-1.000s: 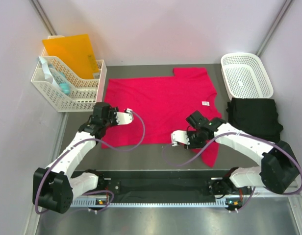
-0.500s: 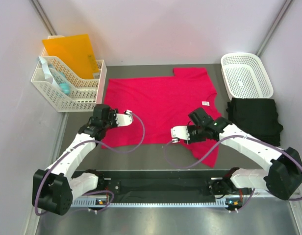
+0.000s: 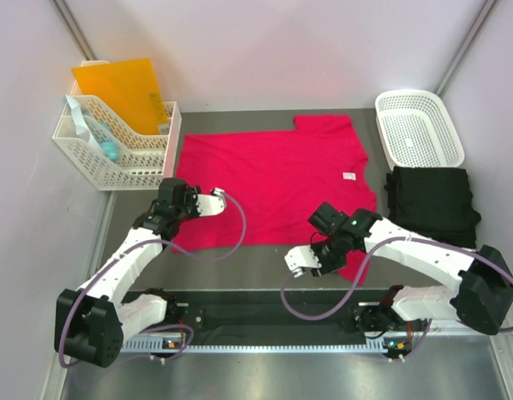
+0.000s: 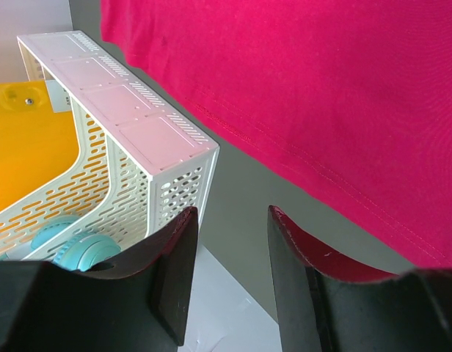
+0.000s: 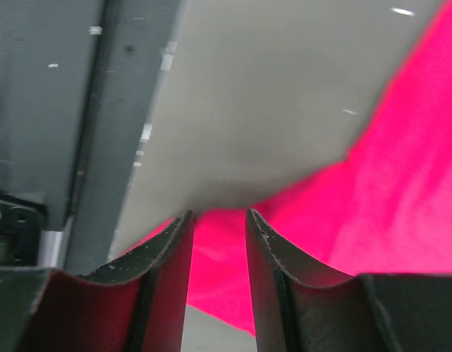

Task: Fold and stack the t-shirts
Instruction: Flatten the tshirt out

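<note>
The pinkish-red t-shirt [image 3: 273, 175] lies spread flat in the middle of the table, with its white neck label [image 3: 350, 176] towards the right. The black t-shirt [image 3: 431, 204] lies folded at the right. My left gripper [image 3: 166, 193] is open and empty at the red shirt's left edge. In the left wrist view the gripper [image 4: 231, 220] is over bare table with the shirt hem [image 4: 321, 88] just beyond it. My right gripper [image 3: 330, 250] is open and low over the shirt's near sleeve. In the right wrist view red cloth [image 5: 402, 183] shows between and beyond the gripper's [image 5: 219, 220] jaws.
A white lattice basket [image 3: 419, 127] stands at the back right. A white desk organizer [image 3: 115, 154] with an orange folder [image 3: 123, 92] stands at the back left; it also shows in the left wrist view [image 4: 138, 139]. A black rail [image 3: 273, 317] runs along the near edge.
My right gripper has moved from the shirt's near hem down towards the near edge and now hangs over the near sleeve. The left arm has hardly moved.
</note>
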Action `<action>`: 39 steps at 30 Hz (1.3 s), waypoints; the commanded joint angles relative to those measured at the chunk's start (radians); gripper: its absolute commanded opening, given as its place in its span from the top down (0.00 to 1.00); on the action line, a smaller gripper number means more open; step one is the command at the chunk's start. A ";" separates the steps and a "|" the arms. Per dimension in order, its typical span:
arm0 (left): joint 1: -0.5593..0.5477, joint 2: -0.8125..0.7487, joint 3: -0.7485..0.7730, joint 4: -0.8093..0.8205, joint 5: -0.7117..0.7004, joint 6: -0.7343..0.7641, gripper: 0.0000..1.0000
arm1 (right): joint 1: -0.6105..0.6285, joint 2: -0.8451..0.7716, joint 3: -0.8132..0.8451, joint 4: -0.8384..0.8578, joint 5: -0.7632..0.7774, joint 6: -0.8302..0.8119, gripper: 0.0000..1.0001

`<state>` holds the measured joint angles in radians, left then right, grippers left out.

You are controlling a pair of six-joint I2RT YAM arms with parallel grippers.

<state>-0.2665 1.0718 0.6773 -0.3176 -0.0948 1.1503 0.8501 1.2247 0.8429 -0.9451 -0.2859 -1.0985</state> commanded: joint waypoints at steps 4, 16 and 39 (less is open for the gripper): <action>-0.004 -0.001 -0.001 0.023 0.007 -0.011 0.52 | 0.049 0.050 -0.042 0.043 -0.053 -0.011 0.65; -0.004 -0.001 -0.008 0.028 -0.002 -0.015 0.52 | 0.037 0.088 -0.074 0.118 0.114 -0.024 0.62; -0.004 0.017 -0.008 0.049 0.000 -0.024 0.52 | 0.029 0.041 -0.117 0.106 0.271 -0.087 0.65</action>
<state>-0.2665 1.0916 0.6762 -0.3141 -0.0952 1.1458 0.8810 1.2881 0.7410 -0.8349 -0.0338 -1.1614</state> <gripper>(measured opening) 0.481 0.364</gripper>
